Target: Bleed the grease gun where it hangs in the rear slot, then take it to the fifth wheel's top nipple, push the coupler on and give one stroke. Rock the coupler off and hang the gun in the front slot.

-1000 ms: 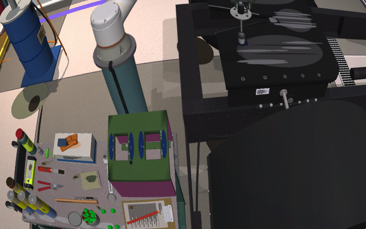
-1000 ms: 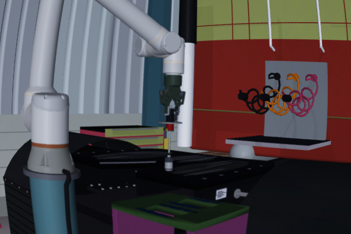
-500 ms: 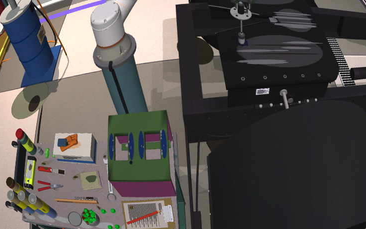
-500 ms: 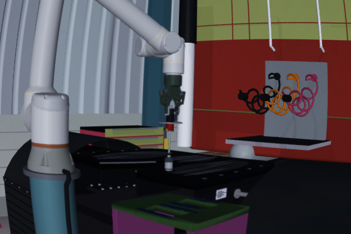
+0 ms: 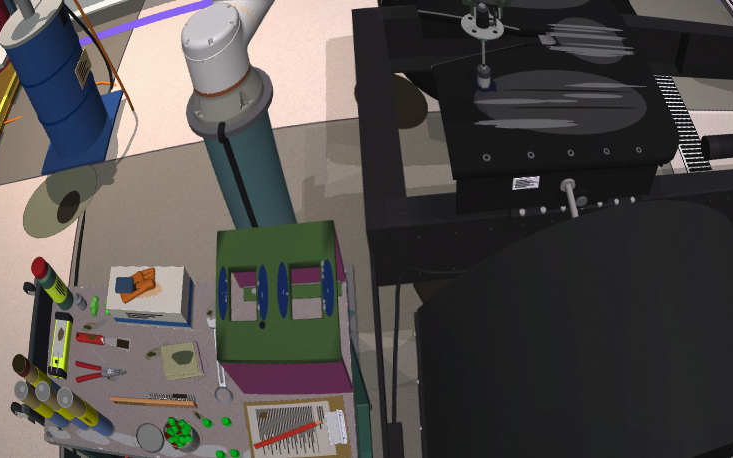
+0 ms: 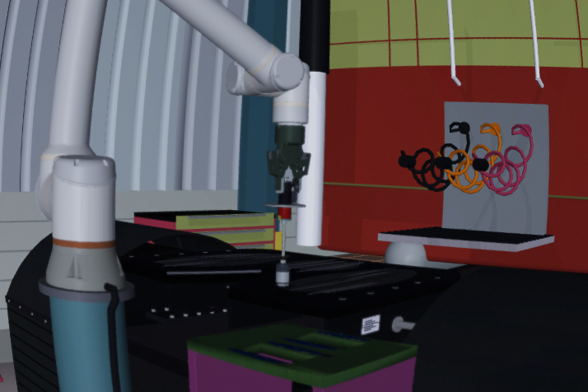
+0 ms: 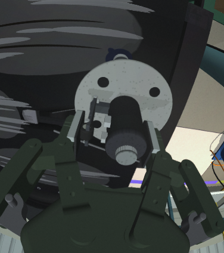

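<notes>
The grease gun [image 7: 124, 135] stands upright over the black fifth wheel plate [image 5: 556, 105], and my gripper [image 6: 288, 185] is closed on its dark handle from above. A grey round flange [image 5: 481, 24] sits below the handle, with a red collar [image 6: 284, 213] under it. A thin tube runs down to the grey coupler [image 6: 282, 276], which sits on the blue top nipple [image 5: 485, 85] of the plate. The green rack [image 5: 276, 296] with its two slots stands on the bench, far from the gun, and its slots hold nothing.
A white box with orange gloves [image 5: 149, 293] sits on the bench beside pliers [image 5: 95, 371], cartridges [image 5: 56, 399] and a clipboard [image 5: 295, 430]. A blue drum [image 5: 53, 80] stands far left. The black tyre guard [image 5: 591, 336] bulks right of the rack and in front of the plate, with a release handle [image 5: 569, 193] on the plate's front.
</notes>
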You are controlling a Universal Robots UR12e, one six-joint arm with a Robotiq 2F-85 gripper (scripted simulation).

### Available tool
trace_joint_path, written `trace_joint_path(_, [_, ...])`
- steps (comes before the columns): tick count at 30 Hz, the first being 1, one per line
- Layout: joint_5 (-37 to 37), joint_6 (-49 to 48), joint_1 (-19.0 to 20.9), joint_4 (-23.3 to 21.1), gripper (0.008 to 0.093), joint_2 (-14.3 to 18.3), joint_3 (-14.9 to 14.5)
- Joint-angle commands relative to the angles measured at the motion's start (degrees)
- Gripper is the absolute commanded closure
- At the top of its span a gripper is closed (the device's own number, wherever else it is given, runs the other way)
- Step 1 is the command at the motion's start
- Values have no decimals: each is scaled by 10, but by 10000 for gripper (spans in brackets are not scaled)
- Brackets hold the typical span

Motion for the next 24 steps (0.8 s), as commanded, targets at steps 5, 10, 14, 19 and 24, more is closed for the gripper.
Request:
trace_joint_path(5, [0,0,0,0,934,-1,-1])
trace_joint_path(10, [0,0,0,0,934,-1,-1])
trace_joint_path(14, [0,0,0,0,934,-1,-1])
trace_joint_path(19, [0,0,0,0,934,-1,-1])
trace_joint_path(24, [0,0,0,0,934,-1,-1])
